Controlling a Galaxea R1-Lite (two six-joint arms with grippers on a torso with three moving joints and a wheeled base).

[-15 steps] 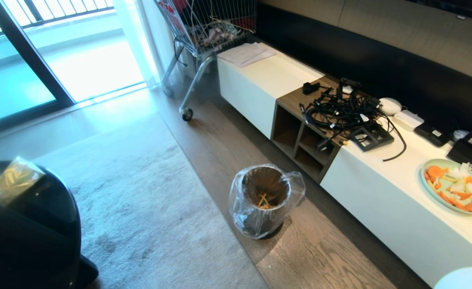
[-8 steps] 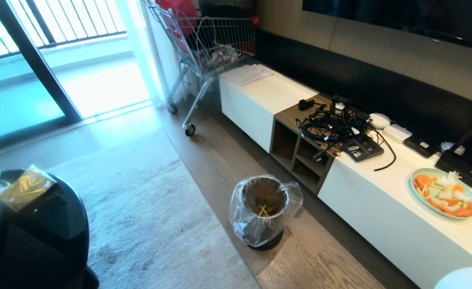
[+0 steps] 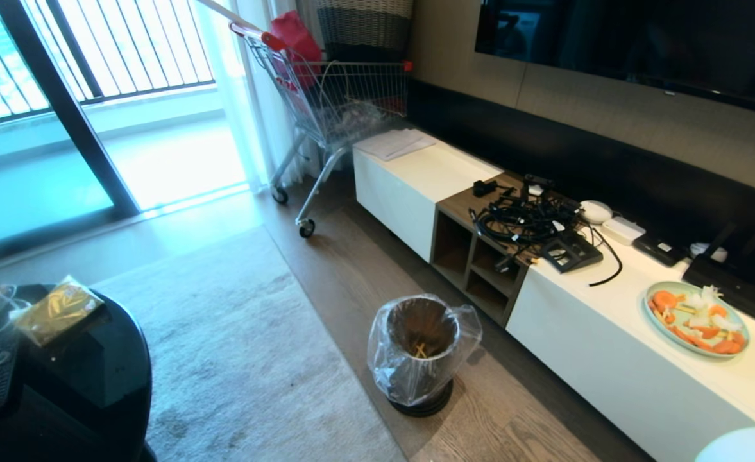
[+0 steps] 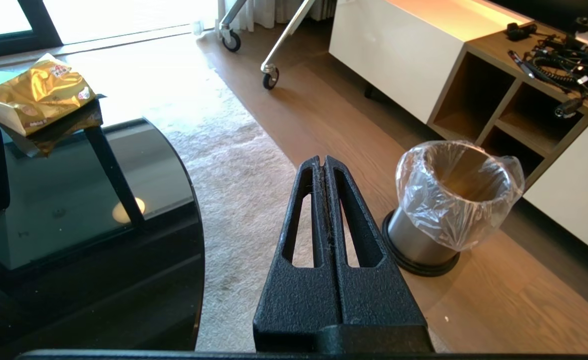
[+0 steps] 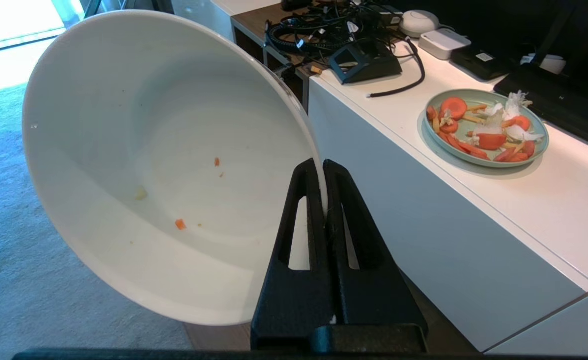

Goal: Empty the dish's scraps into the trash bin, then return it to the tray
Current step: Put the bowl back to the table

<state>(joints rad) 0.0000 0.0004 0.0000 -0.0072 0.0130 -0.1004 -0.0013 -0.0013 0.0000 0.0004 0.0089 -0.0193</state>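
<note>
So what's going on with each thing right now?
Dish: tipped on edge, nearly empty, a few crumbs stuck inside.
Right gripper: shut on the dish's rim.
Left gripper: shut, holding nothing.
Trash bin: upright on the floor, bag-lined, some scraps at the bottom.
Pale-green plate: flat on the white cabinet, loaded with food pieces.

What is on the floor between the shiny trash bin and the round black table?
Only grey rug, seen in the head view, between trash bin and black table.

Home living room — TV (image 3: pixel 634 38); low media cabinet (image 3: pixel 608 359); rug (image 3: pixel 236 333)
</note>
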